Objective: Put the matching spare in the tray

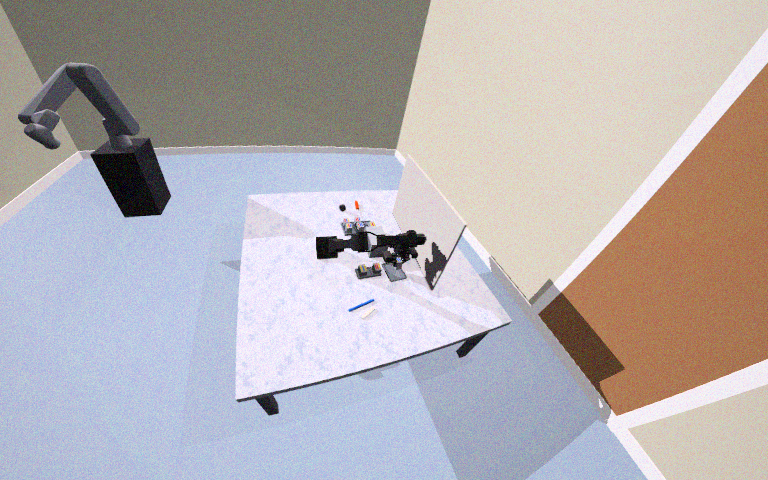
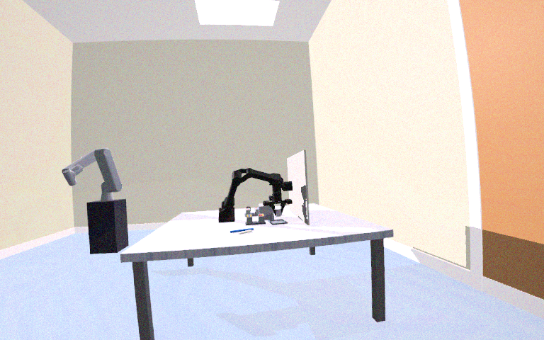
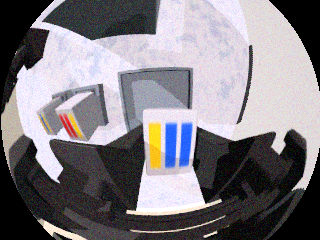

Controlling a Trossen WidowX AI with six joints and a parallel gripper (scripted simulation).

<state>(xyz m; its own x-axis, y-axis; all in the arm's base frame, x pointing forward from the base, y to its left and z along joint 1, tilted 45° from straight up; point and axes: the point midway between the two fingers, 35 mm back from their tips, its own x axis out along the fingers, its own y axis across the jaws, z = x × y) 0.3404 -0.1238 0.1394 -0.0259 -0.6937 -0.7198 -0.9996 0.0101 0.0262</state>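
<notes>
The black gripper (image 3: 170,190) hangs above the dark square tray (image 3: 158,95) on the white marbled desk (image 3: 207,47), its fingers clamped on a grey spare block with yellow-blue-blue stripes (image 3: 170,144).

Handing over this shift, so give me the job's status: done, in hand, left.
Done: a spare with yellow-blue-blue stripes is picked up. In hand: the gripper is shut on it, above the dark tray. Left: lower it in and let go. Its match to the mounted unit cannot be checked here.
</notes>
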